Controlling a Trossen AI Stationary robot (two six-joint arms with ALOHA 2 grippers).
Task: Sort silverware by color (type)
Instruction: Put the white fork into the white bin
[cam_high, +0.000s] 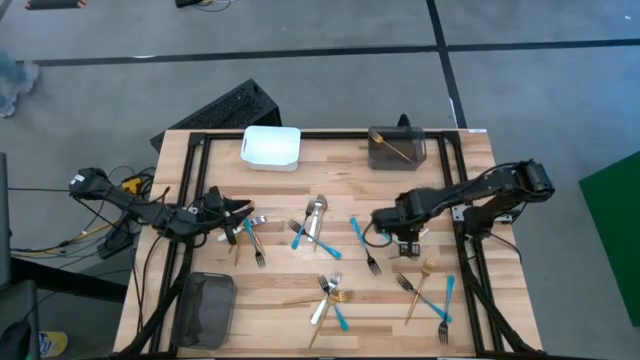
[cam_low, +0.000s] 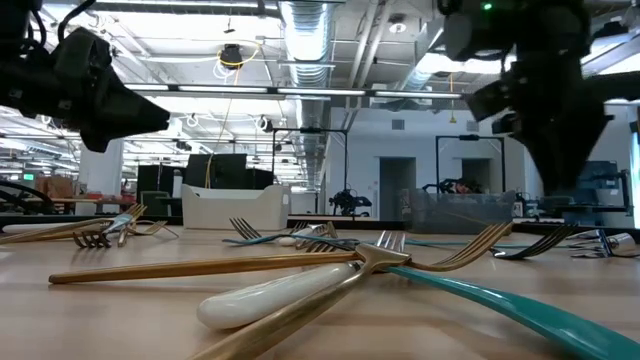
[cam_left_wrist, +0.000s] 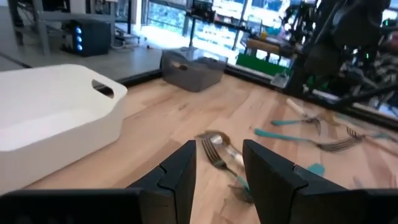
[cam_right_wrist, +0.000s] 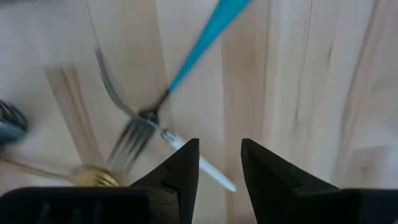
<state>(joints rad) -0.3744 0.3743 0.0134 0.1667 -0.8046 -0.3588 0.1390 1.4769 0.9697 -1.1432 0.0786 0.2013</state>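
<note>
Wooden table (cam_high: 470, 300), scattered blue-handled, gold silverware (cam_high: 316, 232)

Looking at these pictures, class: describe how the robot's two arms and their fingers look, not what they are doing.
Both arms are dark, nearly black, built of jointed segments. The left gripper and right gripper each end in two flat, black, wedge-shaped fingers with angular edges. Dark cables trail beside the left arm; no markings can be made out.

Both arms hover low, left gripper (cam_left_wrist: 217, 180) and right gripper (cam_right_wrist: 219, 174) fingers parted.
</note>
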